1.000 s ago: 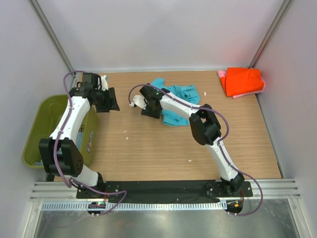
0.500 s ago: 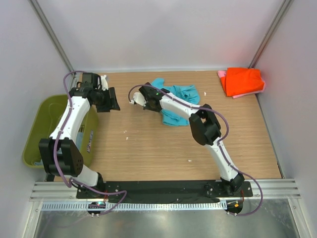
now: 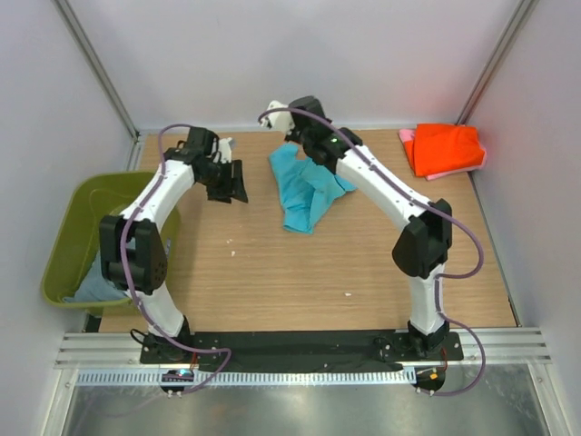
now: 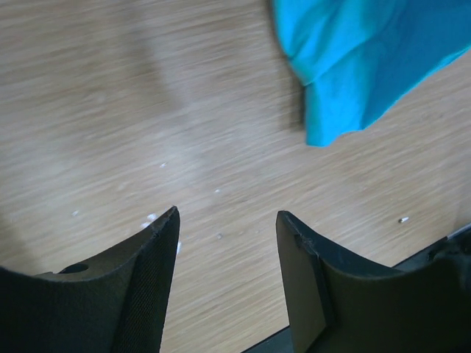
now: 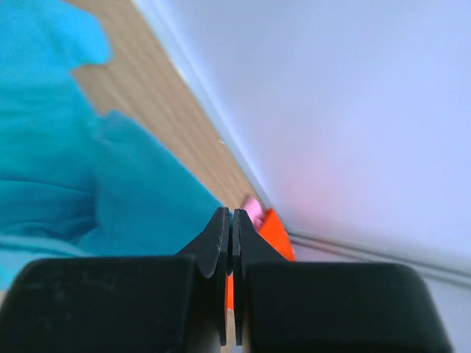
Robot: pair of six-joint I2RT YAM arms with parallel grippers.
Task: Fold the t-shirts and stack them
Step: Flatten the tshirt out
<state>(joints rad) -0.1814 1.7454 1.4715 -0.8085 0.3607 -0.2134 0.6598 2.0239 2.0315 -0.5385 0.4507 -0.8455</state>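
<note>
The turquoise t-shirt (image 3: 301, 191) hangs stretched out from my right gripper (image 3: 290, 143), which is shut on its upper edge near the back wall; its lower end trails on the table. In the right wrist view the jaws of the right gripper (image 5: 232, 217) are pressed together with turquoise t-shirt cloth (image 5: 66, 169) beside them. My left gripper (image 3: 231, 182) is open with nothing in it, just left of the shirt. In the left wrist view the left gripper (image 4: 227, 217) is over bare wood, a turquoise t-shirt corner (image 4: 360, 66) ahead. The orange-red t-shirt (image 3: 445, 147) lies folded on the pink t-shirt (image 3: 406, 136).
An olive-green bin (image 3: 68, 227) stands off the table's left edge with a grey-blue t-shirt (image 3: 91, 289) inside. The white back wall (image 3: 300, 64) is close behind the right gripper. Small white crumbs (image 3: 348, 293) dot the wooden table (image 3: 272, 272).
My right gripper shut on the turquoise shirt and rose toward the back wall, pulling it out long. My left gripper moved right, toward the shirt.
</note>
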